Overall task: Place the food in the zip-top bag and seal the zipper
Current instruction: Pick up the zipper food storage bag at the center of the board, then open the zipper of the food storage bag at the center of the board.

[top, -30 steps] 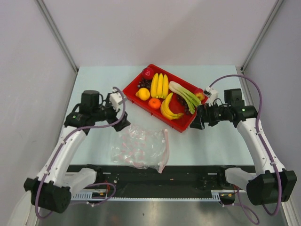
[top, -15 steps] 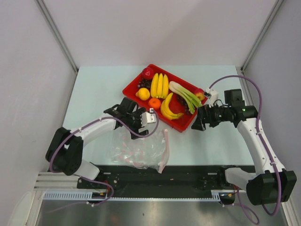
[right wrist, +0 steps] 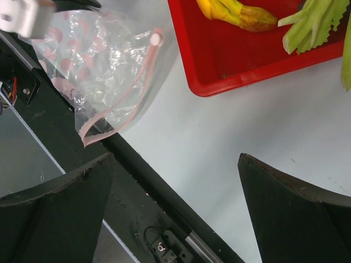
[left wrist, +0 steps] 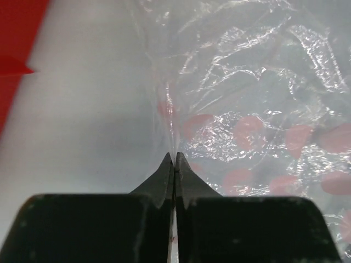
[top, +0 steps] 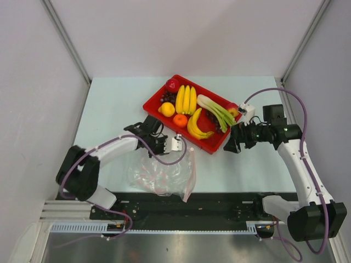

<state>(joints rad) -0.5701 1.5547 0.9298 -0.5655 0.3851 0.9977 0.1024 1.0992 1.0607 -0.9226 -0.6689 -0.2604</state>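
Closed now, left gripper (left wrist: 174,158) pinches the zip-top bag (left wrist: 247,98) (pink-spotted).

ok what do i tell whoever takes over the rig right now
Left jaws: shut on the edge of the bag, pinching the plastic on the side facing the tray.
Right jaws: open and holding nothing, over the table at the tray's near right corner.
Things: all the food lies in the tray. The bag is crumpled on the table in front of the tray, with its zipper along the right edge.
Done: a grip on the bag, and nothing bagged yet.
Left: open the bag's mouth, move the food in, then seal the zipper.
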